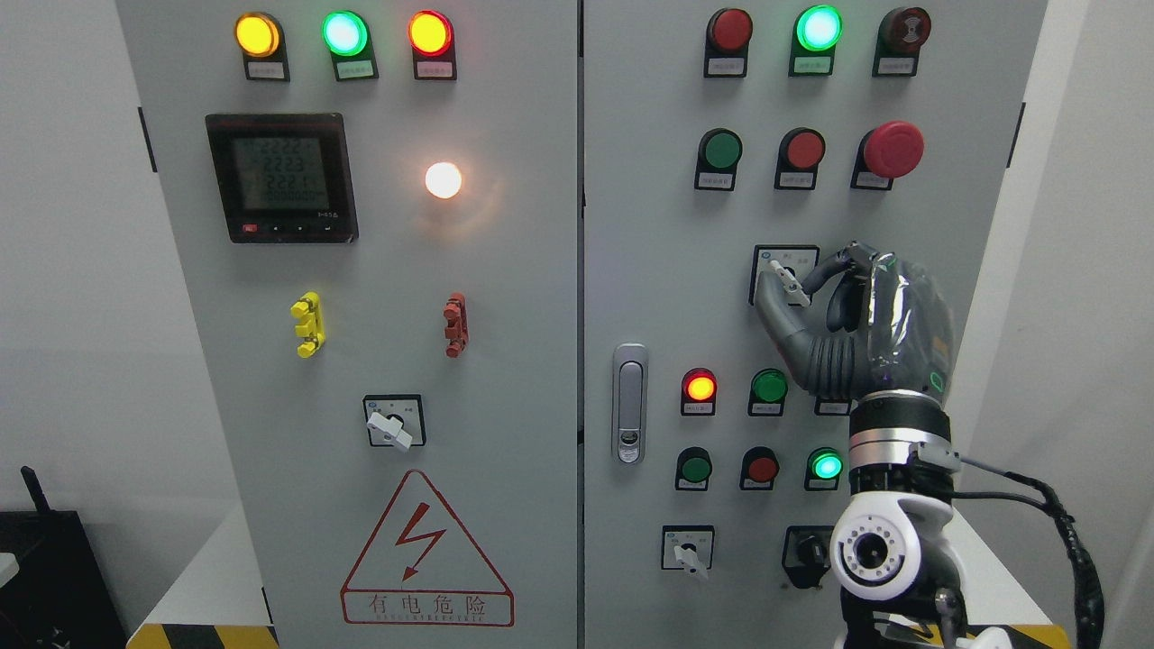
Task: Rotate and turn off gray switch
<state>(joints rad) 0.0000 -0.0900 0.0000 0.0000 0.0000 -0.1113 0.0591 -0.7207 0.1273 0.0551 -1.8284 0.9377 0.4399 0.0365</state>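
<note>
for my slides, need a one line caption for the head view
Right hand pinching the gray switch on an electrical cabinet's right door.

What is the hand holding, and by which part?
The right hand pinches the gray switch by its lever, thumb below and fingers above.

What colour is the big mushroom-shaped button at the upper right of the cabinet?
Red; the mushroom button shows clearly in the head view.

Right hand (847, 306) raised against the cabinet door (649, 270), thumb and fingers (834, 266) closed around gray switch (786, 281), its handle tilted. Red mushroom button (892, 149) above the hand; lit green lamp (825, 466) below the wrist.
</note>
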